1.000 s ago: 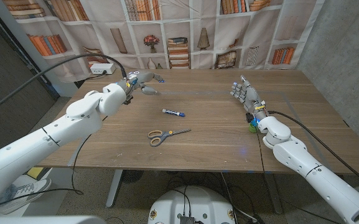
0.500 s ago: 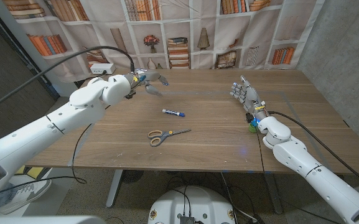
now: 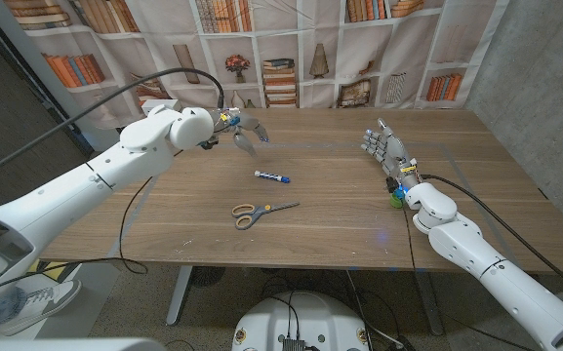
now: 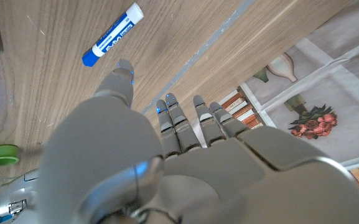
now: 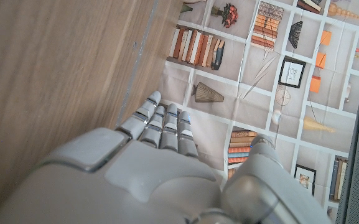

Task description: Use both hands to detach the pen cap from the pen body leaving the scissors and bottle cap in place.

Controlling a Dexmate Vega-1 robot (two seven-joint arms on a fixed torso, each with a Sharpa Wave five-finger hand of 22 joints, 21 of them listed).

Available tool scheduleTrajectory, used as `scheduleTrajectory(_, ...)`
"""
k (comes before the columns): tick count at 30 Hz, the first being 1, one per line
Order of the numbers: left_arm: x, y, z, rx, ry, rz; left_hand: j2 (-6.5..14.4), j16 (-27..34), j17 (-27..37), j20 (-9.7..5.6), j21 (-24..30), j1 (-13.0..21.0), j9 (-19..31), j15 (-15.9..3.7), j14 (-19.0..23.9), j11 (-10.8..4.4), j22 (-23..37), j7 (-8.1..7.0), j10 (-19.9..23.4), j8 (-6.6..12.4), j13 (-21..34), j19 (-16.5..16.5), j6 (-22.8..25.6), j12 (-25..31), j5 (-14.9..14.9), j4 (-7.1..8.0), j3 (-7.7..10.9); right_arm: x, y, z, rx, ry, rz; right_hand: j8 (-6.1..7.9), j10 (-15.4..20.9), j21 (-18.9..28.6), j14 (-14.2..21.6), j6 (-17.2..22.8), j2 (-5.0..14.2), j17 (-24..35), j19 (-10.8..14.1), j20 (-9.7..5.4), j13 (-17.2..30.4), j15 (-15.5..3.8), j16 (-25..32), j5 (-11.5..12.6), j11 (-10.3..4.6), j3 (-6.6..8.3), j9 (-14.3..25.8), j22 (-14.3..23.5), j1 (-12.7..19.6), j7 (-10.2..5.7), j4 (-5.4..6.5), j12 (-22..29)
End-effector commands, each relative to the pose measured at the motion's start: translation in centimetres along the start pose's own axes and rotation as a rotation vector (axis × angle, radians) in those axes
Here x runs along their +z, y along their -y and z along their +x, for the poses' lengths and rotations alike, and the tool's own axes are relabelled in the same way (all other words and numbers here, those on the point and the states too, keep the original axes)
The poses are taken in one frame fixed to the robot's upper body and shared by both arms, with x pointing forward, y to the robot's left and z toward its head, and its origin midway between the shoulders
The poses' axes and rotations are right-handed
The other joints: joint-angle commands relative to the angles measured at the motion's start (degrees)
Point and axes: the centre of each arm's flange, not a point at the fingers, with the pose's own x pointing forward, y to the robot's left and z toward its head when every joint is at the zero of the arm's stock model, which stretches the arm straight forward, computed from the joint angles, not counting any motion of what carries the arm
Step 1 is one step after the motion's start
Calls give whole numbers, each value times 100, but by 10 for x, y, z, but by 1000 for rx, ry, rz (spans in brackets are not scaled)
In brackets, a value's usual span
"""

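Observation:
The pen, white with a blue cap, lies near the table's middle. My left hand hovers behind and to the left of it, fingers spread, holding nothing. In the left wrist view the pen lies just beyond that hand's fingertips. The scissors, with yellow handles, lie nearer the front edge. My right hand stands at the right with fingers up and apart, empty; it also shows in the right wrist view. A green bottle cap sits by my right wrist, and it shows in the left wrist view.
The wooden table ends at a backdrop printed with bookshelves. A black cable trails from my right arm over the table's right side. A white box sits behind the back left corner.
My left arm has swung to the right along the back of the table, bringing its hand closer to the pen. The right hand, pen, scissors and bottle cap have stayed put.

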Motion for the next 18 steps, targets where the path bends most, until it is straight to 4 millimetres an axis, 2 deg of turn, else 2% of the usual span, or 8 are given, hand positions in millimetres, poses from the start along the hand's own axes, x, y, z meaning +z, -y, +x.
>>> scheduleTrajectory(1,8,3,19,-57,9,56,2,7,8,-33,36,94,34,-689,14,-89,7,-106,47,-20,25,-3,40,-18,41,-27,39,-1,3,-2,-5,-2,5,-13,42,-25,58,38,-1,23,29,-119,12,19,-4,-23,1,2,31,17,70,11,-24,5)
scheduleTrajectory(5,11,7,21,-66,14,85,17,3,12,4,38,97,40,-658,0,-107,7,-138,45,-35,28,-8,25,-27,46,-14,38,-1,2,-2,1,-1,-1,-15,42,-26,59,37,1,23,34,-122,12,20,-5,-24,-6,2,31,17,71,7,-24,3)
scheduleTrajectory(12,18,16,23,-62,34,134,-72,6,12,12,47,78,52,-704,16,-129,5,-327,36,-48,34,0,37,-45,54,-5,-36,-2,0,-2,1,-5,3,-18,48,-29,64,39,1,24,40,-121,13,10,-6,-25,1,0,32,16,70,7,-25,0)
scheduleTrajectory(18,21,25,25,-58,47,127,-88,24,15,14,60,69,57,-732,70,-132,5,-346,111,-19,39,31,124,-28,62,8,-61,-2,0,-2,4,-6,-1,-20,51,-33,65,39,1,24,41,-116,13,24,-8,-25,2,-1,32,15,70,0,-25,-2)
